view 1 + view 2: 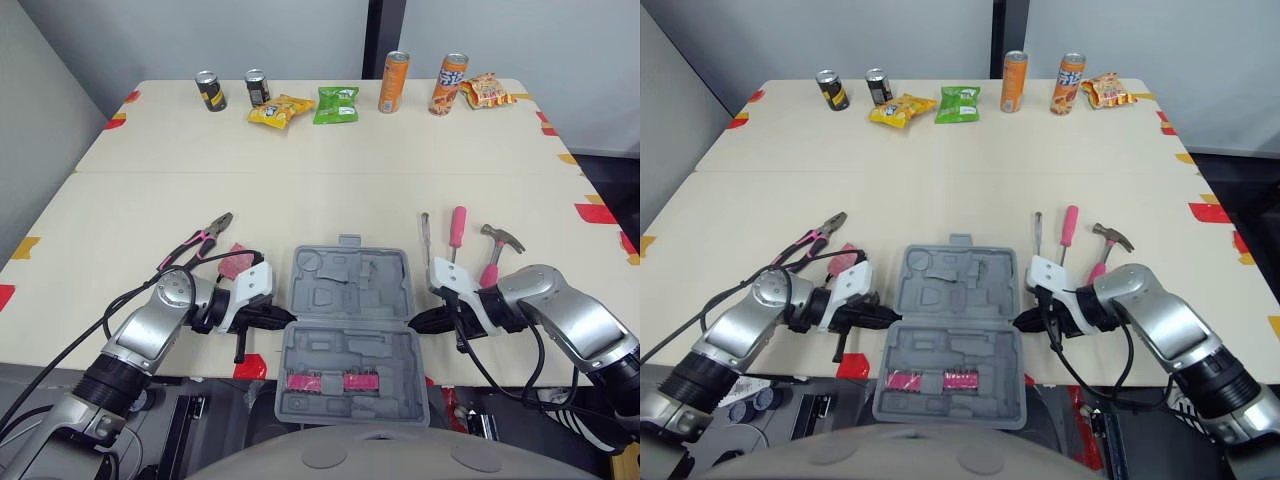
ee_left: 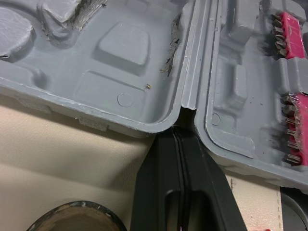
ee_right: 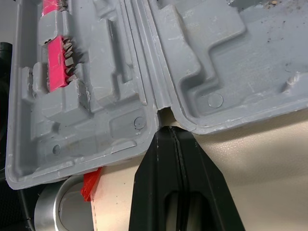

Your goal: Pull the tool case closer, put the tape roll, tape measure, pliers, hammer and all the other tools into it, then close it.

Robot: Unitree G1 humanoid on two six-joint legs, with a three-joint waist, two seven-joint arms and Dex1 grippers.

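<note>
Nearest, the grey moulded-plastic tool case (image 1: 385, 300) lies open at the near edge of the bench (image 1: 300, 200), its front half, holding 2 pink bit strips (image 1: 322, 381), overhanging. Both sets of jaws are closed on nothing. The left gripper (image 1: 286, 318) and right gripper (image 1: 415, 322) each wedge black tips into a hinge notch, seemingly to drag the case. Behind, pink-handled pliers (image 1: 200, 242), a screwdriver (image 1: 456, 232) and a hammer (image 1: 495, 250) lie outside it. Farthest, 4 cans (image 1: 394, 82) and crinkly snack packets (image 1: 336, 104).
</note>
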